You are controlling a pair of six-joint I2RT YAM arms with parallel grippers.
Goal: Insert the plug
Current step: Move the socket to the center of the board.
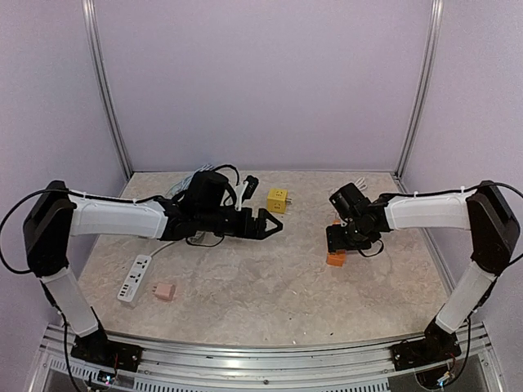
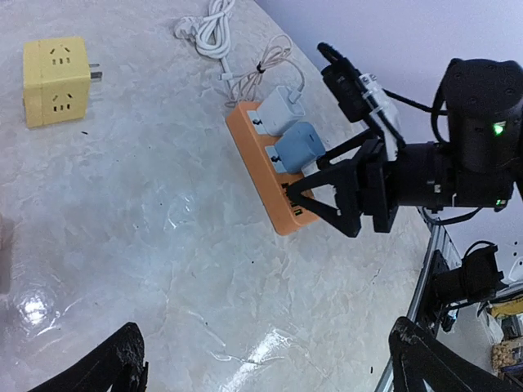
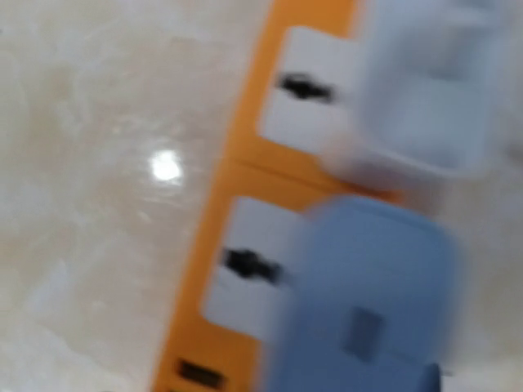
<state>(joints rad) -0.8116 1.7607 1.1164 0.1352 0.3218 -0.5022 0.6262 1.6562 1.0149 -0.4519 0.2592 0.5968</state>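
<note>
Blue plug (image 2: 298,147) sits on the orange power strip (image 2: 260,175) beside a white plug (image 2: 278,106) — likely light, rigid and smooth-cased, best pinched across its flat sides. Right gripper (image 2: 315,189) parted just beside it, holding nothing; left gripper (image 1: 278,224) wide apart, empty

— What do my arms look like on your feed?
— Both the left arm (image 1: 114,216) and the right arm (image 1: 425,210) wear white shells between black joints. Both bases are black too.
— And the right arm's fingers (image 2: 339,224)?
— I see black triangular frames. Behind them sits a round black housing with a small green light (image 2: 497,128), and thin black cables (image 2: 413,101) run off it.
</note>
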